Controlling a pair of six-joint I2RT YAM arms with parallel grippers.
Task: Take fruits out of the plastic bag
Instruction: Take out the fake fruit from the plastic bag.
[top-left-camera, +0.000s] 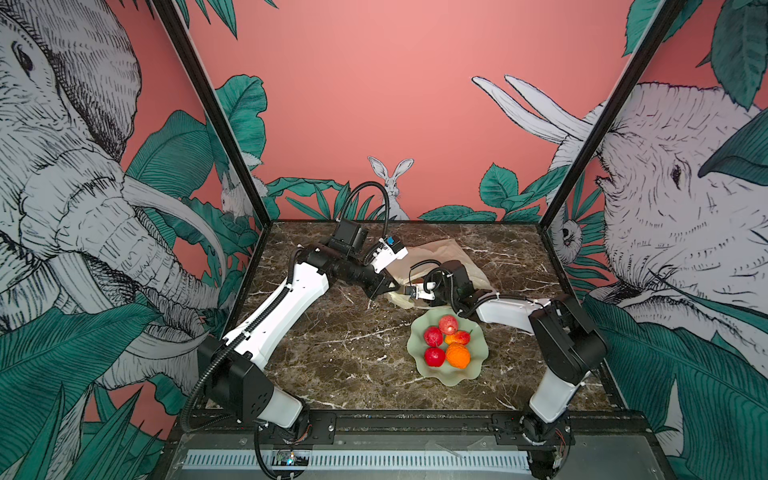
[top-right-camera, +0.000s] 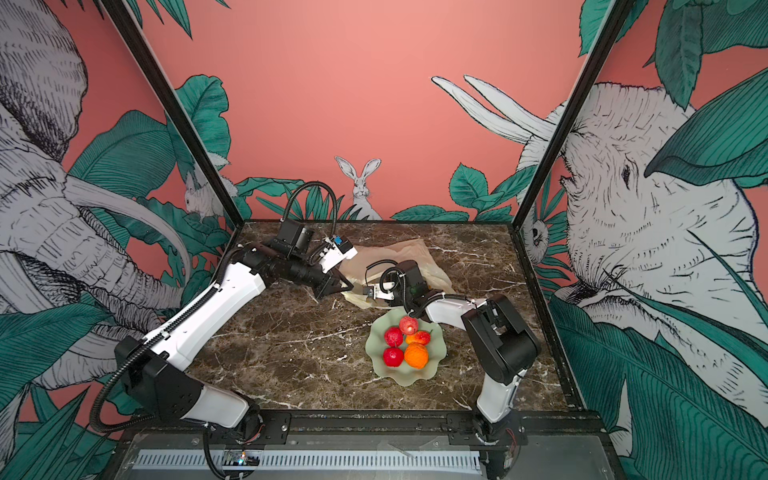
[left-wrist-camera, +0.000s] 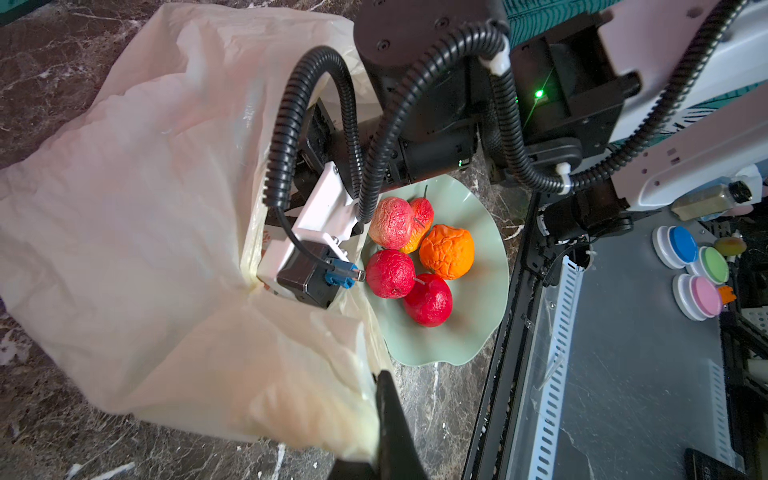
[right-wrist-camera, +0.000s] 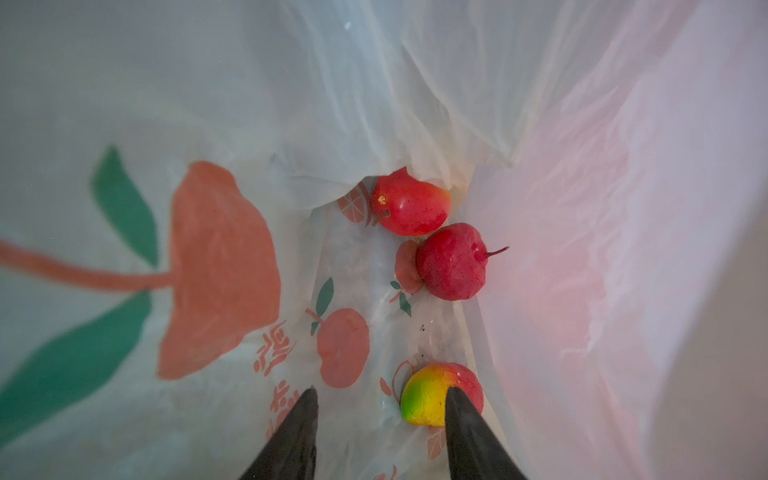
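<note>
- Both top views: the bag (top-left-camera: 440, 251) (top-right-camera: 399, 254) lies crumpled toward the back of the marble table (top-left-camera: 332, 357), just behind the dish (top-left-camera: 453, 377).
- The left gripper (top-left-camera: 399, 286) sits at the bag's near rim, jaws pressed together on a fold of plastic.
- The right arm reaches into the bag's mouth from the right. Its gripper is hidden inside the bag here.
- The dish holds five fruits (top-left-camera: 434, 356) bunched together and touching: mostly red, one orange (top-left-camera: 458, 355), one red-yellow.
- Left wrist view: the bag's mouth gapes, and the right arm's camera block (left-wrist-camera: 305, 276) sits in the opening.
- A dark finger (left-wrist-camera: 390, 415) of the left gripper is at the rim, with plastic bunched against it.
- The dish lies just beside the mouth, and the bag's edge overlaps its rim.
- Right wrist view, inside the bag: the right gripper (right-wrist-camera: 384, 419) has its fingers spread, with the bag's printed wall and part of a fruit showing between them.
- A red-yellow-green fruit (right-wrist-camera: 424, 395) lies partly behind one finger. I cannot tell whether they touch.
- Two red fruits (right-wrist-camera: 411, 203) (right-wrist-camera: 451, 262) lie side by side deeper in, one with its top edge under a fold.
</note>
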